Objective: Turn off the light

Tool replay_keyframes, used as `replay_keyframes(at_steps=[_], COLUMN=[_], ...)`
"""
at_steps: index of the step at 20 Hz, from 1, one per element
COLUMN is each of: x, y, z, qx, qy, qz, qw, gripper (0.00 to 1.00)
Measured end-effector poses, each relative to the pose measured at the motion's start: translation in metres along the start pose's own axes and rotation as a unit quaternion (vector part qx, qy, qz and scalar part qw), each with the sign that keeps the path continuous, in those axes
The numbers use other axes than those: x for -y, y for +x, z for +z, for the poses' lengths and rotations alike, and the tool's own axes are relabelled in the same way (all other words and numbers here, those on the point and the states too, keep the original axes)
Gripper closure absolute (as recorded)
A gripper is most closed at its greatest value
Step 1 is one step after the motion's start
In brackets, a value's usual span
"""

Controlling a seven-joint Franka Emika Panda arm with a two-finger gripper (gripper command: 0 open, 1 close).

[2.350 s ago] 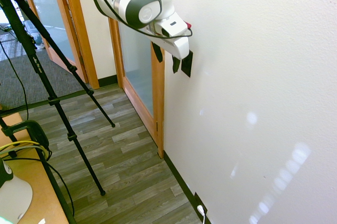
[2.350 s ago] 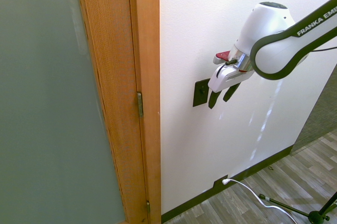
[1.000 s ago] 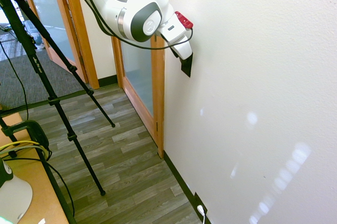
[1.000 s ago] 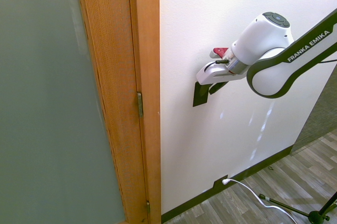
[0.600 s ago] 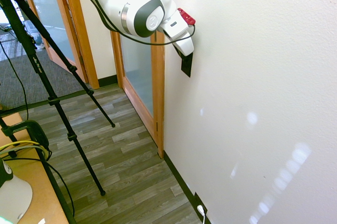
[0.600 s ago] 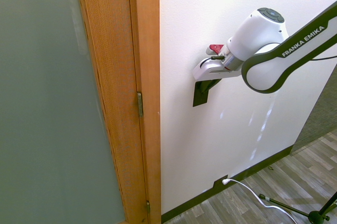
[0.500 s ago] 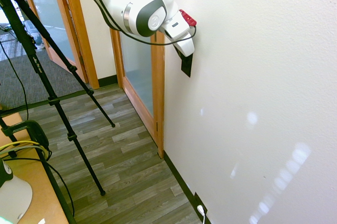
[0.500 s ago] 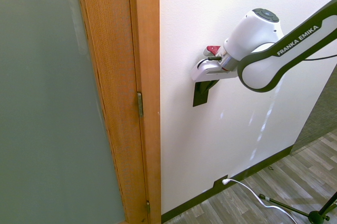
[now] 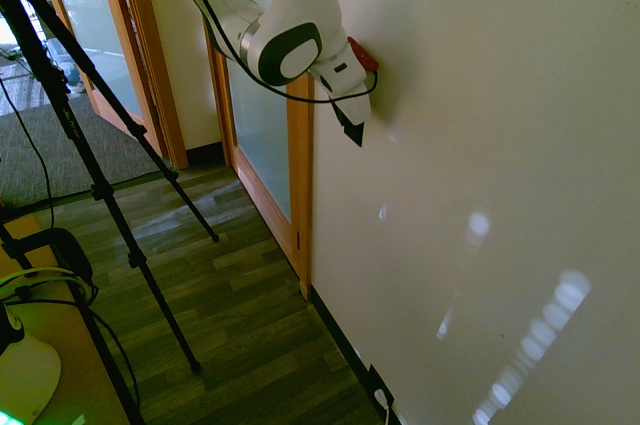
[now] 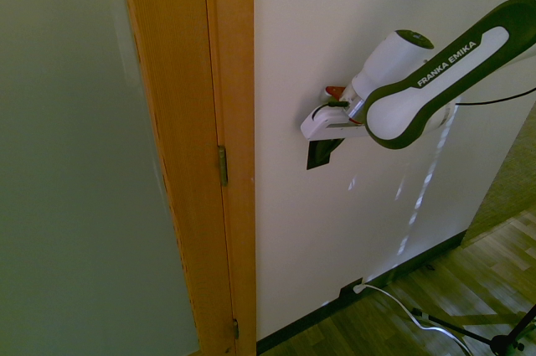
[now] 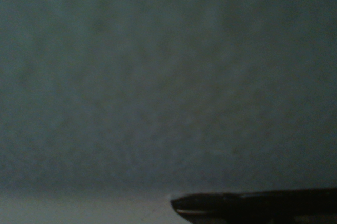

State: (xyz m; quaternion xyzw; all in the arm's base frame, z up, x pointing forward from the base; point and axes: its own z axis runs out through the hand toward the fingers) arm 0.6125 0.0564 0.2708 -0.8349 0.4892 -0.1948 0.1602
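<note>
The light's switch is a small black wall plate [image 10: 319, 157] on the white wall just right of the wooden door frame. Only its lower part shows under the white hand. The gripper [image 10: 325, 133] points mostly down along the wall and sits against the plate's upper half. In the first exterior view the gripper [image 9: 351, 111] is pressed to the wall, with a dark corner of the plate [image 9: 356, 133] showing below it. No lamp is in view. The whole scene looks dim and yellowish. The wrist view holds a dark, blurred surface very close by and a black gripper finger at the lower right.
A wooden door frame [image 10: 216, 121] with frosted glass [image 10: 75, 163] stands directly beside the switch. A black outlet plate with a white plug [image 10: 355, 289] sits low at the baseboard. Wood-plank floor [image 9: 240, 315] runs along the wall, and a desk corner [image 9: 55, 385] is at the lower left.
The hand has pushed in and slightly down against the switch plate, covering more of it. The room has turned noticeably darker and more yellow than half a second ago.
</note>
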Motion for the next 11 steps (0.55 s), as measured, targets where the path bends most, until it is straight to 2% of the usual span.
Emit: replay_keyframes(at_steps=[8,11], x=[-0.022,-0.035], y=[-0.009,-0.023], z=[-0.018,-0.024], qx=[-0.044,-0.036], qy=[0.074,0.085], qz=[-0.038,-0.081], qw=[0.996,0.992], gripper=[0.0,0.0])
